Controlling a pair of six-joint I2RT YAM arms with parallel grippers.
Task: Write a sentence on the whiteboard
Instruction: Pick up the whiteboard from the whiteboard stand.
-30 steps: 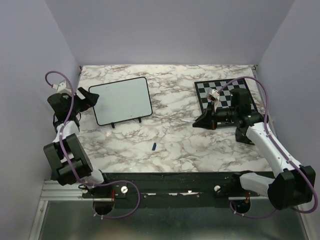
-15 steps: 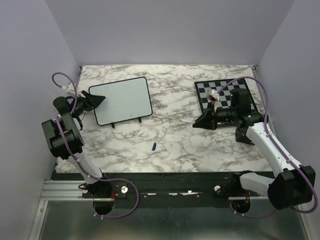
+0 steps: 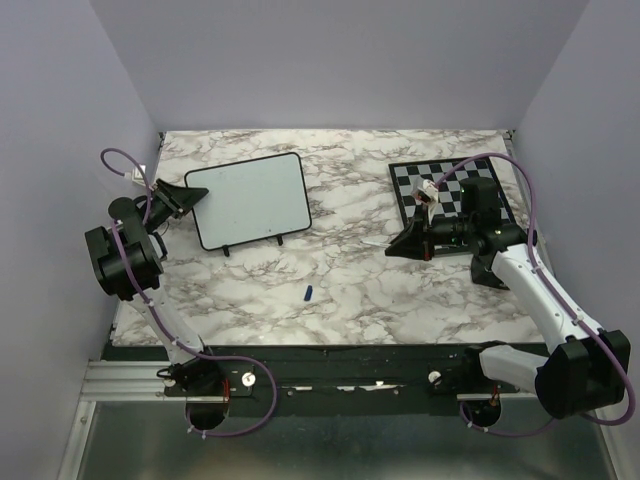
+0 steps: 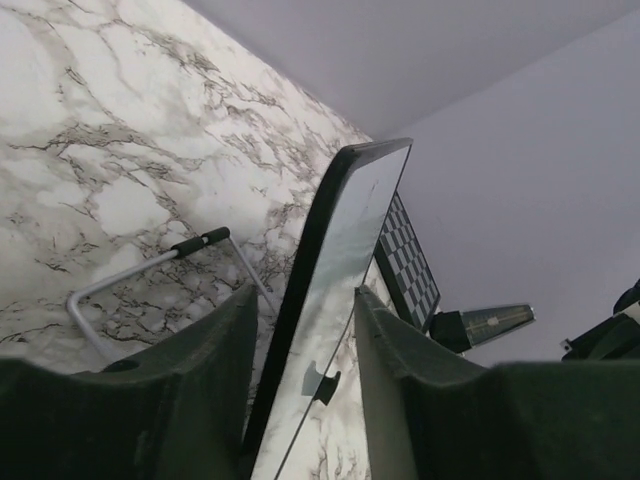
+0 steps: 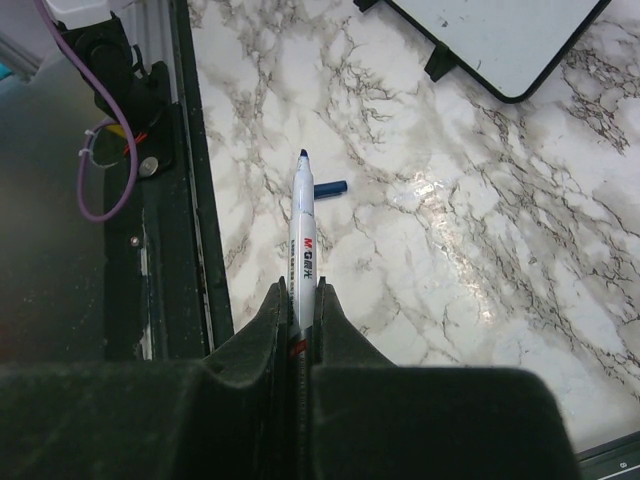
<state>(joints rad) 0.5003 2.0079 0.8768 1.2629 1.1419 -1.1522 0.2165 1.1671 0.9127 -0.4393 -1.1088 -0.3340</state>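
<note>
My left gripper (image 4: pixel 305 300) pinches the whiteboard (image 3: pixel 255 200) edge, right gripper (image 5: pixel 298 292) clamps the marker (image 5: pixel 303 220); pen pressure might twist it loose.

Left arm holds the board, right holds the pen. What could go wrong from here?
1. The left end effector pinches only one edge of the small black-framed whiteboard, propped on a thin wire stand; writing pressure could pivot it.
2. The right end effector grips the uncapped white marker far from its tip; it might tilt when pressed.
3. The small blue cap lies loose on the marble table; an arm could knock it.
</note>
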